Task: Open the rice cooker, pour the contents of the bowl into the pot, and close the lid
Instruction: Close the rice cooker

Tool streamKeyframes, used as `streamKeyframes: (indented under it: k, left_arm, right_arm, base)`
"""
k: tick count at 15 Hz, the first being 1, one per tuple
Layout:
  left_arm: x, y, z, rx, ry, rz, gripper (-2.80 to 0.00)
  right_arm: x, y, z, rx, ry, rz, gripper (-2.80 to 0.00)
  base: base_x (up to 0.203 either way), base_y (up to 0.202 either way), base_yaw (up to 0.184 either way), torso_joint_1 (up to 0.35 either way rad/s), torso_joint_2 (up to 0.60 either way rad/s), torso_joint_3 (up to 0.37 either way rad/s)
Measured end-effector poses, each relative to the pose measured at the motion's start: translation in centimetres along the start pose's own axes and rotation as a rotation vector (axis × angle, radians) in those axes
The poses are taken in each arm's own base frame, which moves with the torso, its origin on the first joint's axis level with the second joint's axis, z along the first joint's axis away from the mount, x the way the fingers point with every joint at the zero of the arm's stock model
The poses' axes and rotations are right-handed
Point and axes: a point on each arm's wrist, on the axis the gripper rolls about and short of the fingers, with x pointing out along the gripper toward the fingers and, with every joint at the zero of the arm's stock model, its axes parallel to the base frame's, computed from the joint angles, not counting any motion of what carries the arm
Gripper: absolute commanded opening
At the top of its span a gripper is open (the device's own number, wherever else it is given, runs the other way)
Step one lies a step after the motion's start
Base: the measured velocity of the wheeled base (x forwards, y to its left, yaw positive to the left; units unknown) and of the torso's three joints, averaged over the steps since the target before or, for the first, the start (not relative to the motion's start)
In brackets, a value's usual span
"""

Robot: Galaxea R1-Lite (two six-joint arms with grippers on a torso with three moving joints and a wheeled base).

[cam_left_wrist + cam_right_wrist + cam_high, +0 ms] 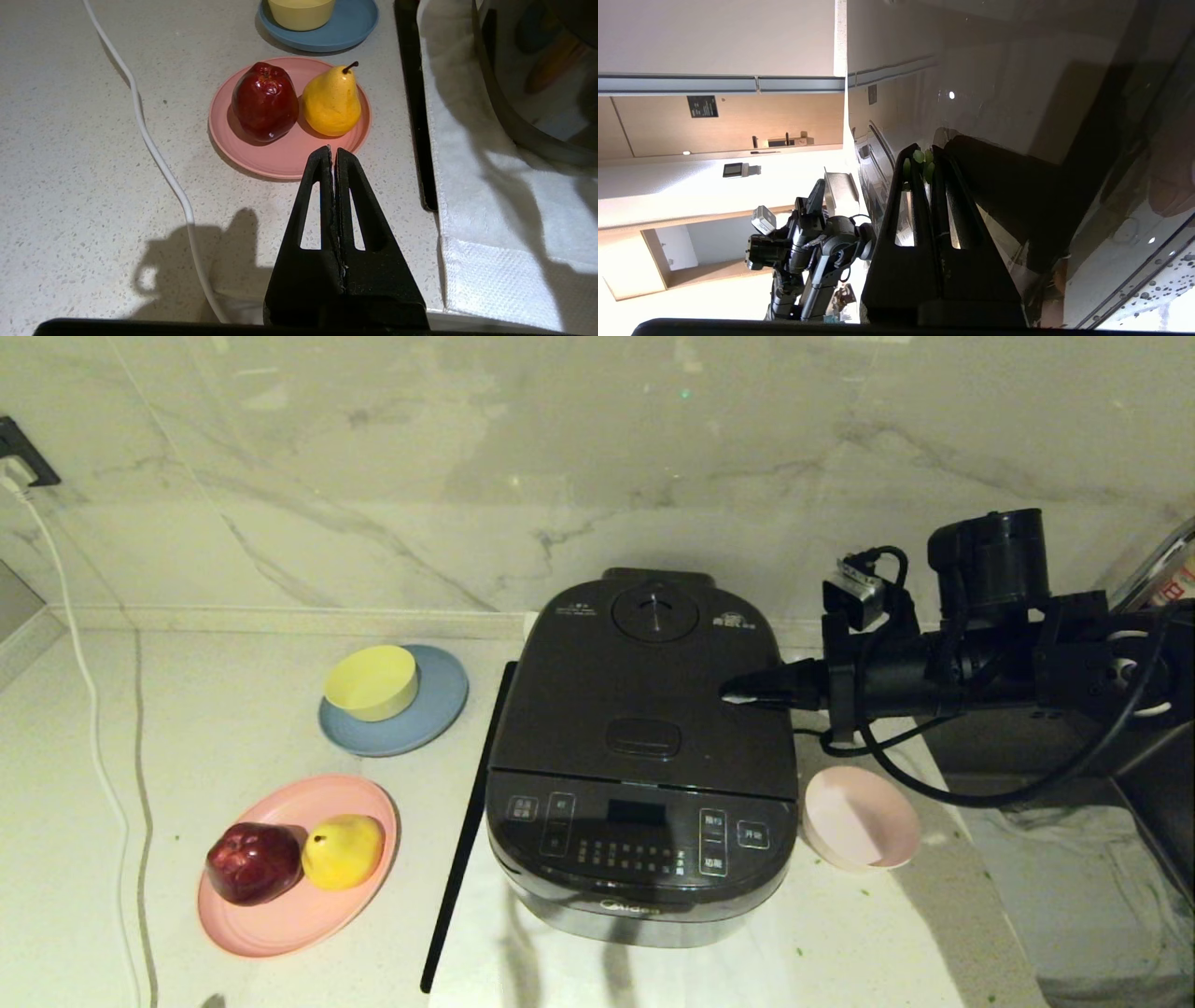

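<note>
The rice cooker [644,840] stands in the middle of the counter with its lid [644,700] down, so the pot is hidden. My right gripper [733,695] is shut and reaches in sideways over the lid's right part. Whether it touches the lid I cannot tell. In the right wrist view a few green bits of the contents [920,158] stick to the fingertips next to the glossy lid [1017,93]. The pale pink bowl [859,817] sits upright to the right of the cooker and looks empty. My left gripper [333,151] is shut and parked well above the counter.
A pink plate [280,924] with a red apple [252,861] and a yellow pear [343,851] lies front left. Behind it a yellow bowl [372,681] stands on a blue plate [429,709]. A white cable [93,709] runs along the left. A white cloth [840,943] lies under the cooker.
</note>
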Motion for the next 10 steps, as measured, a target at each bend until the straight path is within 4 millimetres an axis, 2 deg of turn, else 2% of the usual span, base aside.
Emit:
streamKeyframes:
  k: [7, 9, 10]
  left_arm:
    - [0.0, 0.0, -0.1, 0.055, 0.016, 0.002, -2.8]
    - [-0.5, 0.1, 1.7, 0.055, -0.034, 0.019, -2.8]
    - [-0.9, 0.1, 3.8, 0.048, -0.081, 0.027, -2.8]
  right_arm:
    - [0.7, 0.2, 0.1, 0.03, 0.01, -0.05, -2.8]
    - [0.7, 0.2, -0.1, 0.03, 0.01, -0.053, -2.8]
    - [0.7, 0.1, -0.1, 0.031, 0.008, -0.055, -2.8]
  base:
    - [0.0, 0.0, 0.0, 0.0, 0.0, 0.0]
    - [0.0, 0.0, 0.0, 0.0, 0.0, 0.0]
    - [0.0, 0.0, 0.0, 0.0, 0.0, 0.0]
